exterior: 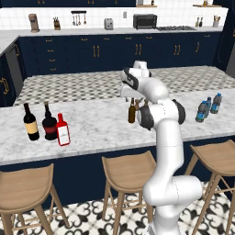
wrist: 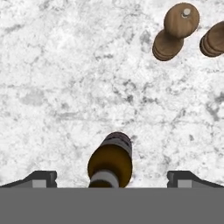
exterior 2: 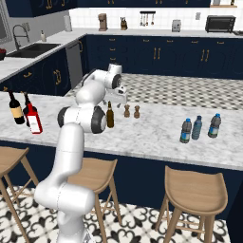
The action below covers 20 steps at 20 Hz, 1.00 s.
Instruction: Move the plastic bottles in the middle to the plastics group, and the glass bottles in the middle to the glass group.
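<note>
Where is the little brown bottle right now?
The brown bottle stands upright mid-counter, left of two wooden shakers in the right base view. In the hand view it sits between the open gripper tips.

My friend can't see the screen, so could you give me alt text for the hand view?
Seen from above, a small brown bottle stands on a white marble counter, between the robot's two open jaws at the bottom edge. Two wooden grinders stand apart from it at the upper right.

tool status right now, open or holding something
tool: open, holding nothing, fingertips either side of the brown bottle on the counter.
</note>
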Motion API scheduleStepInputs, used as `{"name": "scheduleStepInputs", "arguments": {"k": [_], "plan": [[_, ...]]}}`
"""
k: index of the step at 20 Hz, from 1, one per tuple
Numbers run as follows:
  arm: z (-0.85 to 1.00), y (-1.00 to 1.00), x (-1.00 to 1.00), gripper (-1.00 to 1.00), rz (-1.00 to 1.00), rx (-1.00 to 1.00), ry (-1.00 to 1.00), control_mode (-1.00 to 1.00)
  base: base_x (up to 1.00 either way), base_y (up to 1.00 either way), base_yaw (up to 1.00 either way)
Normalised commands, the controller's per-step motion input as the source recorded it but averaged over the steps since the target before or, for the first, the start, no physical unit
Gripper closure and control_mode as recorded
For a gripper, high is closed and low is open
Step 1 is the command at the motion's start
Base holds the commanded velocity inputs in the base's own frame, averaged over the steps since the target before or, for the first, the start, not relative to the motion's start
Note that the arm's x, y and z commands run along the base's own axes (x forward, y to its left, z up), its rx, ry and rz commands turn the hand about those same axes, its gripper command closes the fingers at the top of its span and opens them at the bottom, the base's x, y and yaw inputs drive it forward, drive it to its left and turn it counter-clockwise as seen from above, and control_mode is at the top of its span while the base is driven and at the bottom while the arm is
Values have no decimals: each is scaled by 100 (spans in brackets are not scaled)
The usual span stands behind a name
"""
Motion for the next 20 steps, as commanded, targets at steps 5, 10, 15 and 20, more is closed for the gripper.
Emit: {"name": "scheduleStepInputs", "arguments": {"k": [5,10,15,20], "plan": [[-8,9,-15,-100,-7,1,0,-100,0,0,0],[-2,8,-2,-100,-6,0,0,-100,0,0,0],[0,0,0,-100,-9,0,0,-100,0,0,0],[6,-1,0,-100,-8,0,-8,-100,0,0,0]]}}
